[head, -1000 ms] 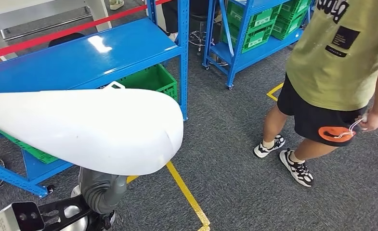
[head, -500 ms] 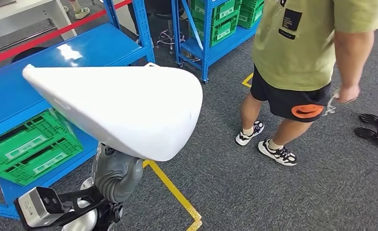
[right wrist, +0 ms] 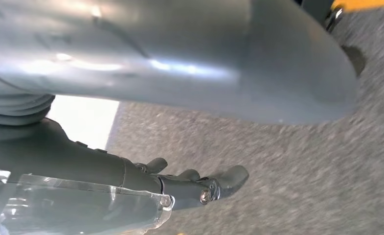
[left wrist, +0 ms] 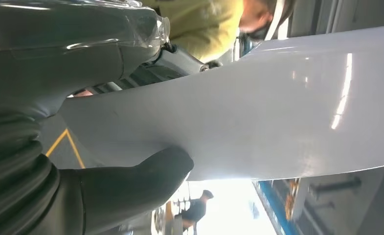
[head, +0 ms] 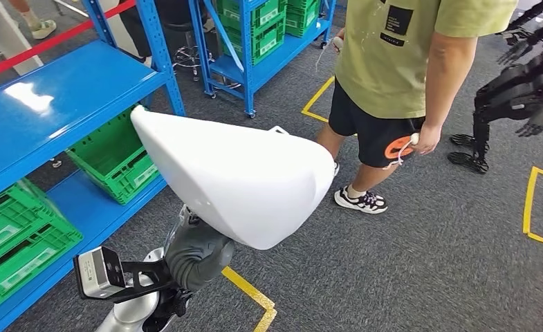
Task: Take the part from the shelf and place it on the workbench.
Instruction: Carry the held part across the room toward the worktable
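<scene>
The part (head: 234, 180) is a large smooth white shell, carried in front of me above the grey carpet. My left hand (head: 196, 249) is under its near edge, with the grey ribbed wrist cover showing below the shell. In the left wrist view the left hand (left wrist: 106, 186) grips the part (left wrist: 258, 107), its thick thumb pressed flat against the white surface. In the right wrist view my right thumb passes overhead as a large grey shape. My right hand's other fingers lie below it, dark and stretched out, a gap of carpet between them and the thumb.
A blue shelf (head: 61, 97) with green crates (head: 116, 155) stands at the left, and a second blue rack (head: 254, 41) behind. A person in a green shirt (head: 393, 62) stands close ahead. A dark robot (head: 524, 83) stands at the far right. Yellow tape (head: 254, 297) marks the carpet.
The whole view has swung to the right, away from the blue shelf, so the camera has turned. The part stays held in front, and the person now stands nearer the middle.
</scene>
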